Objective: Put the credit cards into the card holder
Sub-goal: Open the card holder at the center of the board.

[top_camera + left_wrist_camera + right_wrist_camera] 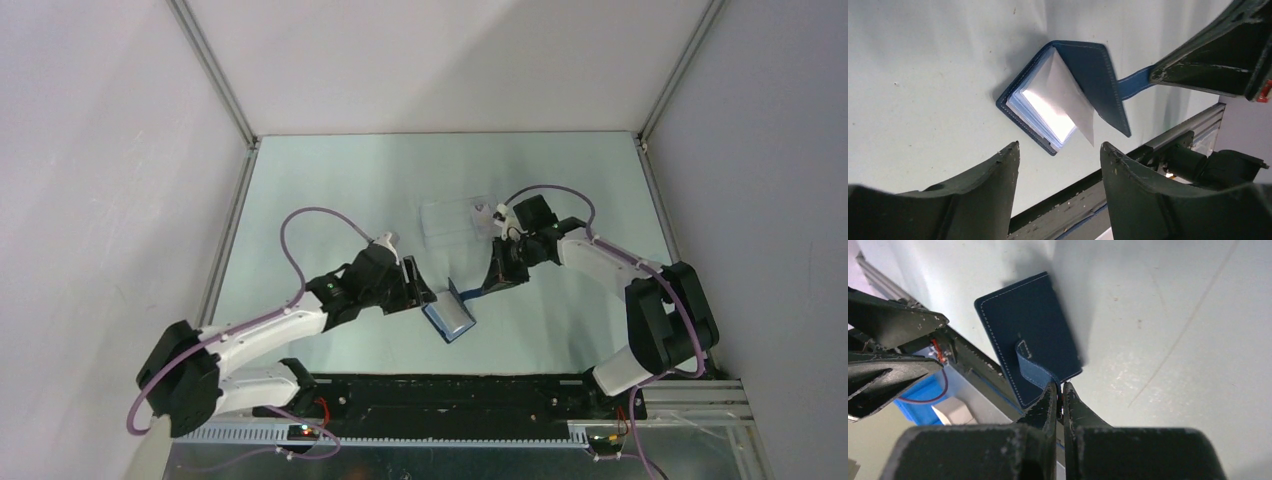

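Tabletop (330, 190): pale green surface; carries both pincers' work area and all the task items.
Left pincer (1059, 150): jaws stand apart, with nothing between them; it grips nothing.
Right pincer (1060, 386): jaws pressed together on the strap of the card holder; the tips meet with only the strap between them.
Card holder (450, 318): dark navy, lying between the two pincers. It is just ahead of the left pincer's fingertips and directly in front of the right pincer. The cover is lifted, with the lighter blue inner faces exposed.
Credit cards (455, 218): in the right part of a clear plastic box on the tabletop, beyond the right pincer and well apart from the left pincer.
Plastic sleeve (1060, 102): pale sheet inside the open fold, straight ahead of the left pincer.
Strap (1032, 371): narrow blue tab on the cover's outer face, clamped at the right pincer's tips.
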`<state>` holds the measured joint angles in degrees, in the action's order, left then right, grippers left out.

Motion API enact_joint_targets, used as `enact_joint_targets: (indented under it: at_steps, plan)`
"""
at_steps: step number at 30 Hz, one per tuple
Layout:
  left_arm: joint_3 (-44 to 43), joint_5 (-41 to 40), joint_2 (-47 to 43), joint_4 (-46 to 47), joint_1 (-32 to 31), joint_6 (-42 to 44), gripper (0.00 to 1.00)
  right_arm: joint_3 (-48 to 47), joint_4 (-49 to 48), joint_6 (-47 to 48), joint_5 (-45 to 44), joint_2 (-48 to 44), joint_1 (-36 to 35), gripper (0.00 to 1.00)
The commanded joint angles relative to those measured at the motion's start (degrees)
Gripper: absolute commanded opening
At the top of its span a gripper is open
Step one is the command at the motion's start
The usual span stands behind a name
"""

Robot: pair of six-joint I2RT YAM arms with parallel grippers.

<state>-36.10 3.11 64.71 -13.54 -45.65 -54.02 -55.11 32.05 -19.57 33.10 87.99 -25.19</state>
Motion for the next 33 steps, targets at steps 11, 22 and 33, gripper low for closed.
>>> enact_joint_targets:
  at_steps: [11, 22, 33]
  plan:
    - [-2.5, 2.8, 15.2, 11.4, -2.3, -3.7, 0.33, -2.2, 7.3, 2.4, -14.8, 2.4, 2.2, 0.0]
    - [-4.7, 3.4, 21.6, 14.0, -3.2, -4.2, 0.28, -2.6, 9.6, 3.2, -20.0, 4.6, 2.2, 0.0]
    - [-6.5, 3.1, 22.5, 14.9, -4.8, -3.3, 0.3, -2.6, 10.0, 3.1, -23.1, 2.3, 1.5, 0.21]
